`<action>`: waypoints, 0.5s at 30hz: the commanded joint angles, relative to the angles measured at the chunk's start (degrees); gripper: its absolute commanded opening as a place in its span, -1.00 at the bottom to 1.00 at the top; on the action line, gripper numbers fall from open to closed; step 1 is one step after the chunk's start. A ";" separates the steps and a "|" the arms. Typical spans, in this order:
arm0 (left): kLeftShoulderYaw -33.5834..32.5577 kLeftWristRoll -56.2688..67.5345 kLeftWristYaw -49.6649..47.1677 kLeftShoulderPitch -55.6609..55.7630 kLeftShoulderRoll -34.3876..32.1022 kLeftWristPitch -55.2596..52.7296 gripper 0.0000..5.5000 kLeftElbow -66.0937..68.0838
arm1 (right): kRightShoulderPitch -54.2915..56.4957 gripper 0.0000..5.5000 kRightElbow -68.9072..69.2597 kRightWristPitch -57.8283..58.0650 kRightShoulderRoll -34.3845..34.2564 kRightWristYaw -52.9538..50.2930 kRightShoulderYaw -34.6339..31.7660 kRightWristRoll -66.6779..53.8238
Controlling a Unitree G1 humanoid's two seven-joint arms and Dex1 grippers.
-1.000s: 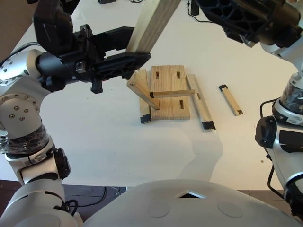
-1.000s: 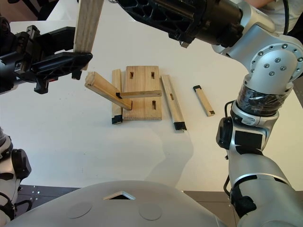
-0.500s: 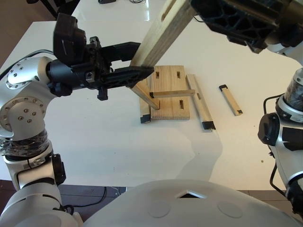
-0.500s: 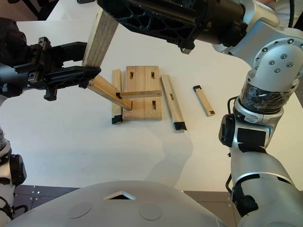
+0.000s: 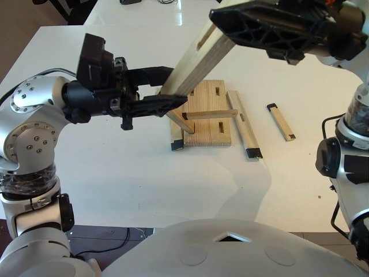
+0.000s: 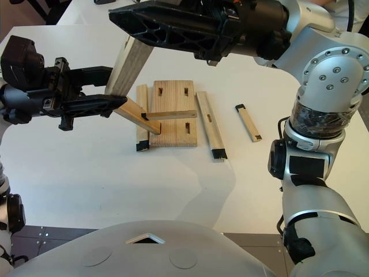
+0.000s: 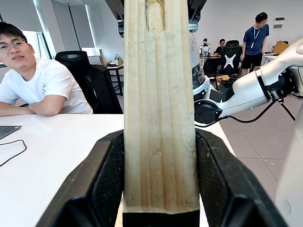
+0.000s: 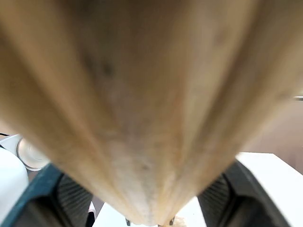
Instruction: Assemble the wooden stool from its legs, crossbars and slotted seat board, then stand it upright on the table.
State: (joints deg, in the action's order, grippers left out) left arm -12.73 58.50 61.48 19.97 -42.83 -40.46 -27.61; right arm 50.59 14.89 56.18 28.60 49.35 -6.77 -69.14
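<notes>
Above the table: raised leg slants up toward the far right, clear of the surface.
Left gripper: pinching that leg's lower end.
Right gripper: closing on its upper part.
Seat board: flat mid-table; joined leg and crossbar tilted over its left side.
Right of board: loose leg, then short crossbar, apart.

Office/lab: white table, swivel chairs, desks w/ gear, big windows in bkgd.

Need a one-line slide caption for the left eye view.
Left gripper holds, and right gripper closes on, one wooden leg tilted over the seat board on the table.
</notes>
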 commanded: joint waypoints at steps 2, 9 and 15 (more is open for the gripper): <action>2.07 -1.75 1.35 0.07 -1.98 0.66 -0.27 -0.25 | -0.48 -0.24 1.65 -0.60 1.36 1.35 0.55 1.05; 3.38 -2.70 1.58 0.87 -2.60 1.78 -0.27 0.20 | -2.66 -0.26 3.00 -1.63 2.81 3.12 1.26 2.88; 4.31 -5.40 -2.12 3.40 -1.68 3.27 -0.10 2.61 | -4.81 -0.26 2.71 -3.16 5.05 2.55 -0.49 3.20</action>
State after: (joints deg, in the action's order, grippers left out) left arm -9.10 54.78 61.22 22.20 -44.49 -36.54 -26.49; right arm 47.53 17.55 51.88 31.88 52.26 -7.03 -67.04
